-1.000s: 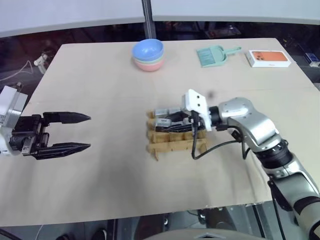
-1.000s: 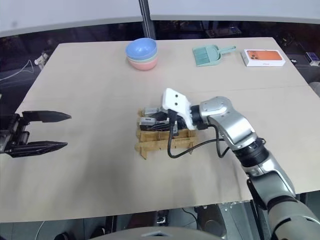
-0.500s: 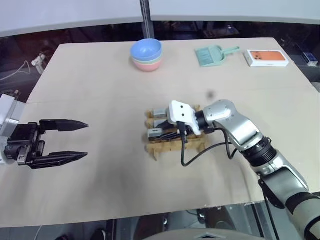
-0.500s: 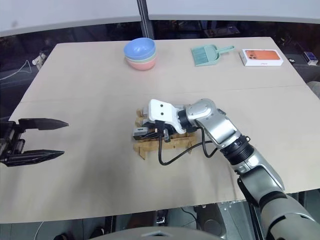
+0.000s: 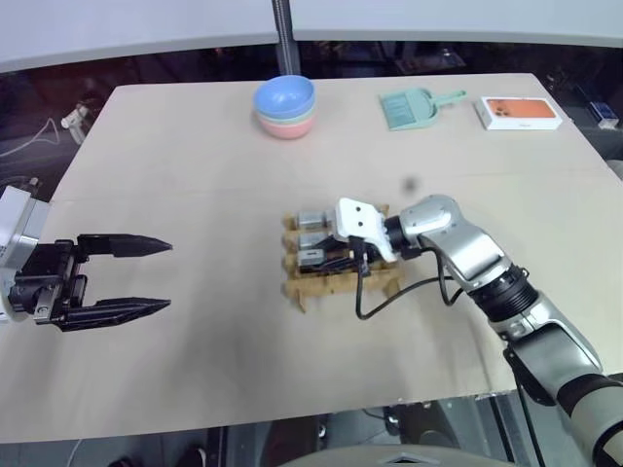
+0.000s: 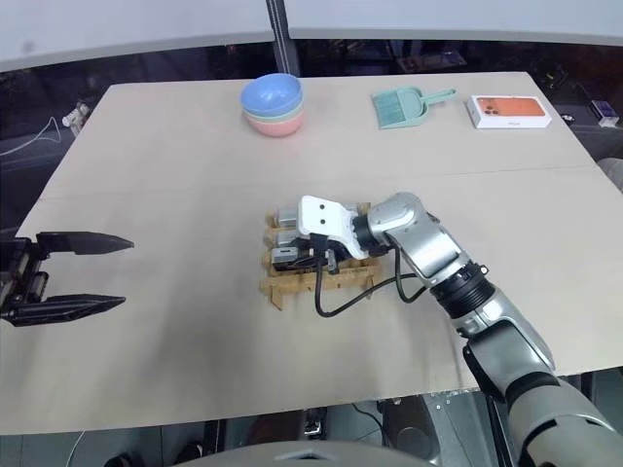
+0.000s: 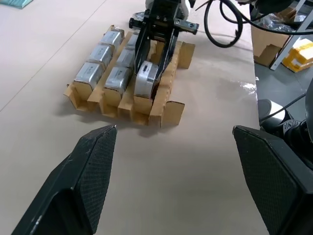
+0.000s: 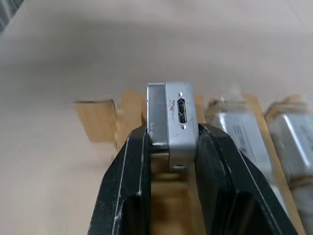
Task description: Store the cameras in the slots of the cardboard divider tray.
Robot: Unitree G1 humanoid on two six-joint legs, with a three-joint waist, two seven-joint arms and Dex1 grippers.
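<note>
You're seating camera (image 8: 171, 125) pinched in right pincer (image 7: 155, 63) into divider tray (image 7: 168, 111) slot; press down, release; left pincer (image 5: 136, 275) spread, idle

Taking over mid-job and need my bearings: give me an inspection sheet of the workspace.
Surface: tan table, one seam across.
Job's things: cardboard divider tray mid-table; two rows hold three cameras each; a seventh camera sits at the third row's end slot.
Clutter: stacked bowls, green dustpan, white-and-orange box along the far edge.
Grippers: right claw shut on the seventh camera; left claw open, apart from the tray.
Cables: black cable looping from the right wrist.
Surroundings: cardboard boxes beside the table.
</note>
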